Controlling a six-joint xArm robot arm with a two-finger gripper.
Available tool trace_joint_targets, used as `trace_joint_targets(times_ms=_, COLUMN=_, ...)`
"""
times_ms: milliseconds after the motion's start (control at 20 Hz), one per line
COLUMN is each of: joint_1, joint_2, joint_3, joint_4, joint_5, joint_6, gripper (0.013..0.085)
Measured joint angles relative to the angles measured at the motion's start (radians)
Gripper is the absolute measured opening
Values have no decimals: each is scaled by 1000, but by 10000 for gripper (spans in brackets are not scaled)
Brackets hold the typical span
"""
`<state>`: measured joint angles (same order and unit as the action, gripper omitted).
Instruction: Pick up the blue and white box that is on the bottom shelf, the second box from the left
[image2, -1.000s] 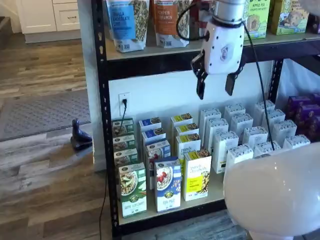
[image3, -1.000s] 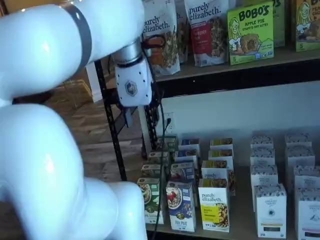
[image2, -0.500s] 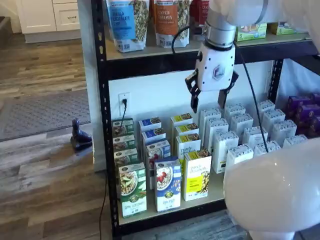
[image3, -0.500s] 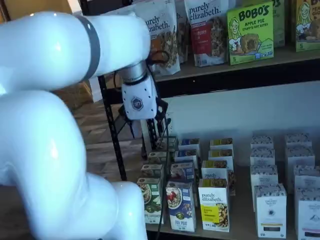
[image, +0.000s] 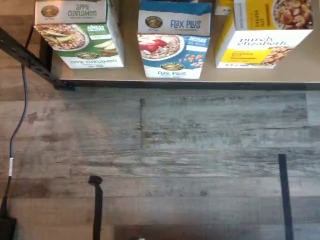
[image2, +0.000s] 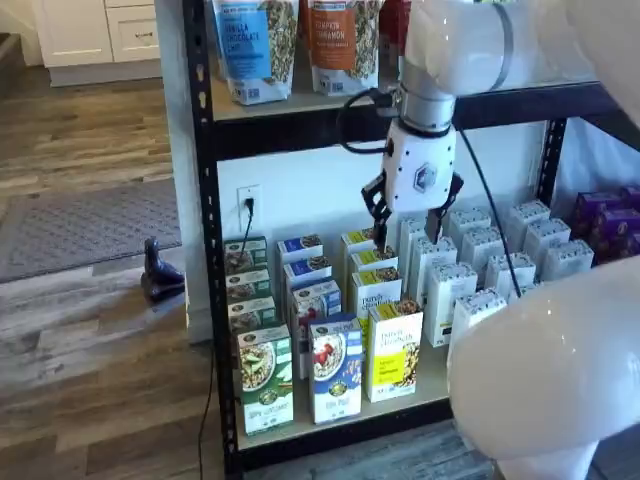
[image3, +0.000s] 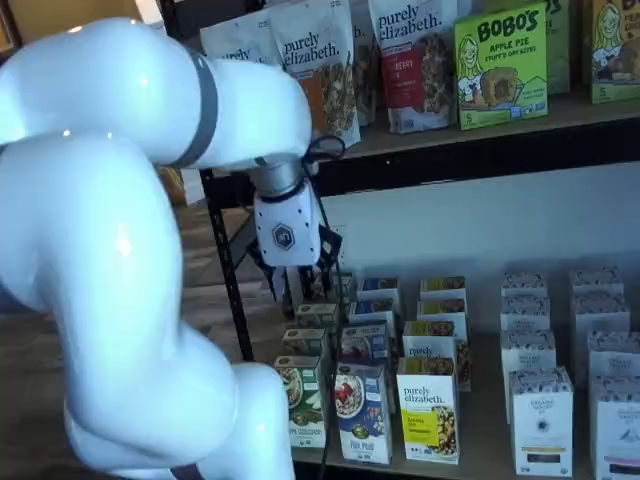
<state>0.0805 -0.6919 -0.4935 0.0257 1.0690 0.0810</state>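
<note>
1. Wrist view looks down on the front row: the green box (image: 82, 32) stands beside the blue and white box (image: 173, 39), with the yellow box (image: 265, 32) on its other side.
2. Both shelf views show the gripper (image2: 408, 222) hanging with fingers apart, above and in front of the blue and white box (image2: 335, 368).
3. That box stands upright at the bottom shelf (image2: 430, 385) front edge, probably easy to reach.

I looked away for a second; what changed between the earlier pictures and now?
The gripper has come down from just under the upper shelf toward the boxes on the bottom shelf, drifting left in a shelf view. Its fingers are apart and hold nothing. The blue and white box and its neighbours have not moved.
</note>
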Motion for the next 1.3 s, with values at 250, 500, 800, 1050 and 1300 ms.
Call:
trace_joint_targets(times_ms=250, joint_1=11, joint_2=51, joint_3=34, joint_4=0, joint_5=-93, joint_6=9, gripper=850)
trace_joint_targets(times_ms=500, joint_1=20, joint_2=105, joint_3=70, joint_4=16, joint_5=-201, joint_6=4, gripper=850)
trace_joint_targets(times_ms=800, joint_1=75, joint_2=232, joint_3=85, joint_4=-17, joint_5=-331, joint_6=77, gripper=850)
trace_joint_targets(times_ms=1050, joint_1=112, joint_2=318, joint_3=89, joint_4=-49, joint_5=-438, joint_6=139, gripper=850)
trace_joint_targets(times_ms=1300, joint_1=137, joint_2=423, joint_3=66, joint_4=-94, joint_5=-523, joint_6=202, gripper=850)
